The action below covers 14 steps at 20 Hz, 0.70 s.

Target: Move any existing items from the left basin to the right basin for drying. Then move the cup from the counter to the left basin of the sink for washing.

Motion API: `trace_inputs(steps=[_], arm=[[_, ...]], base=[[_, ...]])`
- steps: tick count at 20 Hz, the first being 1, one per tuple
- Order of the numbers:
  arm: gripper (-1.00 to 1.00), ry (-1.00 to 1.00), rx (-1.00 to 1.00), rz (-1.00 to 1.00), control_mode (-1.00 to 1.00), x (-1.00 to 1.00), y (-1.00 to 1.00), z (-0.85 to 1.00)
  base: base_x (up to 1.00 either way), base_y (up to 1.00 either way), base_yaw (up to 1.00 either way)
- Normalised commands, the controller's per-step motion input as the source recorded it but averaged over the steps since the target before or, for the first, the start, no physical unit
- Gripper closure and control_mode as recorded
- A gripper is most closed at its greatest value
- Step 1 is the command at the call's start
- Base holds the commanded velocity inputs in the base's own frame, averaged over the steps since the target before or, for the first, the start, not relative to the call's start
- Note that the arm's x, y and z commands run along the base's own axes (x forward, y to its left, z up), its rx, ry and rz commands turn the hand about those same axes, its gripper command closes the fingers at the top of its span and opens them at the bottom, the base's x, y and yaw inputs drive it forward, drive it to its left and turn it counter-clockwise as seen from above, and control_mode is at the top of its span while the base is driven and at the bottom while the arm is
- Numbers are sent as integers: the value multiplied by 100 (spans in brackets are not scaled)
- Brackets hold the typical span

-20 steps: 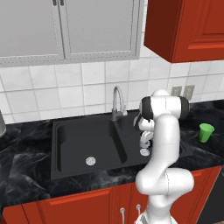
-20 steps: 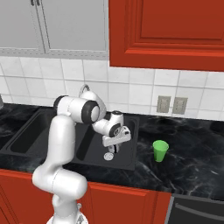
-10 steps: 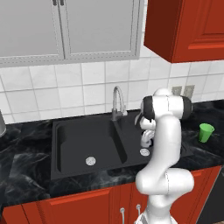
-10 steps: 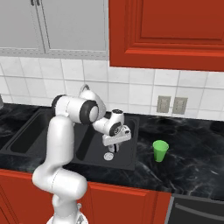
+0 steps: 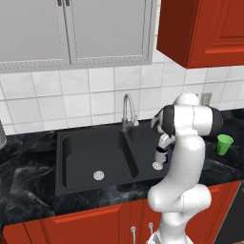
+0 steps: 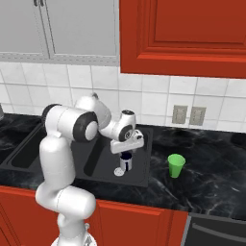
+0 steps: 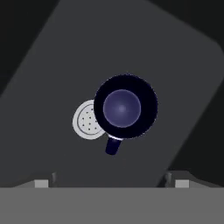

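The white mug (image 7: 125, 107) with a dark blue inside stands upright in the right basin (image 7: 175, 70), its handle toward the bottom of the hand view and the silver drain (image 7: 84, 120) just beside it. My gripper (image 7: 110, 177) hangs straight above it, open, its fingers wide of the mug's rim and touching nothing. From the base views the mug (image 6: 126, 162) sits just under the gripper (image 6: 126, 148) in the right basin (image 5: 143, 145). The left basin (image 5: 88, 152) holds nothing but its drain. The green cup (image 5: 224, 144) stands on the counter (image 6: 211, 178) to the right of the sink.
The chrome faucet (image 5: 127, 110) rises behind the sink's divider, left of my hand. Red cabinets hang above on the right, grey ones on the left. A wall outlet (image 6: 188, 115) sits on the tiles behind the cup (image 6: 176, 166).
The jaws have spread wide and let go of the mug, which now sits free below them. The arm has clearly moved.
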Motion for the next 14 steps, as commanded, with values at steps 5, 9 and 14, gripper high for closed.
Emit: trace_inputs(steps=[5, 9, 14], arm=[[-100, 0, 0, 0, -100, -50, 0, 58], [-100, 0, 0, 0, -100, -64, -8, 56], [-100, -2, -3, -2, -100, -61, -1, 44]], base=[[0, 0, 0], [0, 0, 0], [0, 0, 0]])
